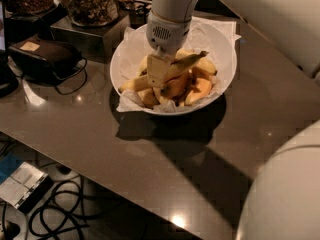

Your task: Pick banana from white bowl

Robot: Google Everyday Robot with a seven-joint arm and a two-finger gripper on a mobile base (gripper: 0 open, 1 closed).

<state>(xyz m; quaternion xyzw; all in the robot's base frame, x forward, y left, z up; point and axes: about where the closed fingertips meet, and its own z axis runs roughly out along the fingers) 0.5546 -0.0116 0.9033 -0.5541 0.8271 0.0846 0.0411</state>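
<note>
**Soft, bruised banana to be taken near its middle**

Nearest the camera, the bare brown desk (150, 154) runs up to the bowl (226, 79), which stands on it and is lined with crinkled paper (215, 34). The fruit is heaped in the near half of the bowl. Short pieces (197, 89) lie against the near rim, and the banana (186, 61) lies across the top of the heap, its darkened end pointing to the far right of the bowl.

The gripper (156, 81) hangs from above into the left of the heap, near the banana's middle. It is closing on the banana.

The banana is judged light, soft under the peel and easily marked. The blackened end is likely mushy and is best avoided. A hold across the firm yellow stretch near the middle is advised, with gentle pressure only. The curved, smooth peel may let it swivel or slip if it is held near one end. The loose pieces under it could be dragged along or tipped over the rim.

To the left of the bowl a black case (45, 56) rests on the desk. Beyond the bowl, jars (92, 4) of snacks are ranged.
</note>
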